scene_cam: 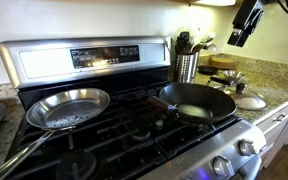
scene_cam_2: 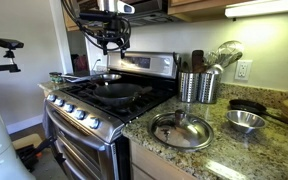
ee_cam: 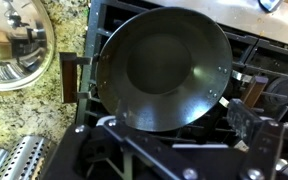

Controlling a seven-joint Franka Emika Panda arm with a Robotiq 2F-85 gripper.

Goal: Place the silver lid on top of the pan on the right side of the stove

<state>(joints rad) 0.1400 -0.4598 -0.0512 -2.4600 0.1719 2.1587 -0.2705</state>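
Wrist view: stove (ee_cam: 254, 50) carries the pan (ee_cam: 164, 65) on its grate, uncovered, handle at 9 o'clock. Apart, the silver lid (ee_cam: 9, 50) lies on the table (ee_cam: 34, 110), at the pan's 10 o'clock. Released and empty, the tool (scene_cam_2: 112, 45) hangs overhead; lid pickup presumably next.

So the silver lid (scene_cam_2: 181, 130) is just lying flat on the speckled granite counter (scene_cam_2: 234, 150), right beside the stove (scene_cam_2: 89, 130) and clear of the pan (scene_cam_2: 122, 90), which sits on the black grates. The gripper (scene_cam_2: 111, 42) hangs above the burners with nothing in it. Behind the lid there's a steel utensil holder (scene_cam_2: 198, 88), and a small metal bowl (scene_cam_2: 246, 121) sits off to the side
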